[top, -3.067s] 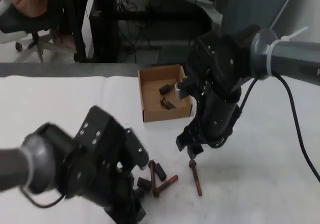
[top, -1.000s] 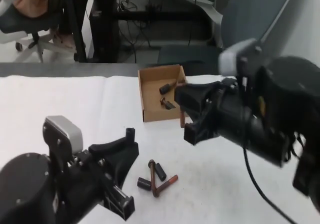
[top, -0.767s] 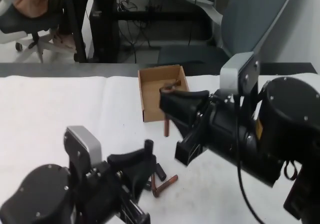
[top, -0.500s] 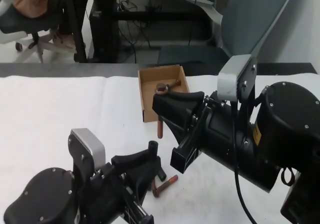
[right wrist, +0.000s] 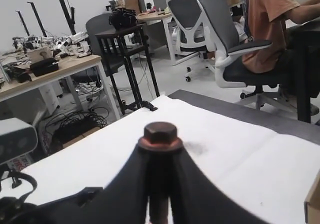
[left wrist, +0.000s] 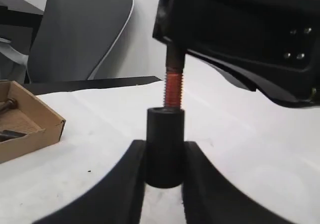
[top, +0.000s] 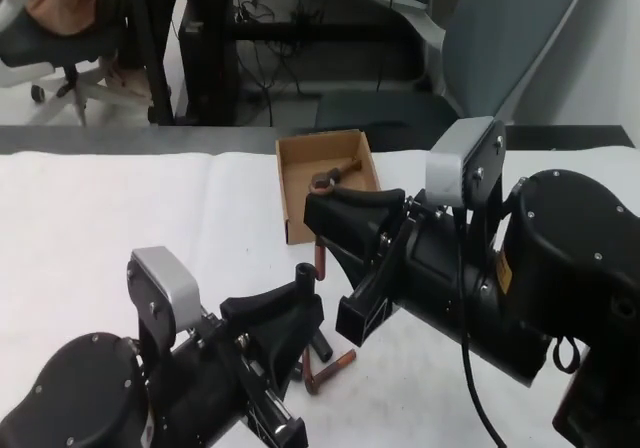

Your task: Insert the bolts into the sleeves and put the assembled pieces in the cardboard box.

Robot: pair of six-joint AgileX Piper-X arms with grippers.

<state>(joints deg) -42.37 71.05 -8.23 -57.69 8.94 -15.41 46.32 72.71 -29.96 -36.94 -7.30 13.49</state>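
Two grippers meet above the bench (top: 120,218). The left gripper (left wrist: 165,151) is clamped on a black sleeve (left wrist: 165,134) held upright. The right gripper (right wrist: 159,151) pinches a bolt (left wrist: 173,86) head-up, its threaded tip at the sleeve's mouth. The cardboard box (top: 291,196) stands just behind them.

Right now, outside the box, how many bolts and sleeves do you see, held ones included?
Bolts: 3 (held bolt in the right fingers; loose bolt; half-hidden bolt)
Sleeves: 3 (held sleeve in the left fingers; loose sleeve; half-hidden sleeve)
Total: 6; the left arm may hide more.
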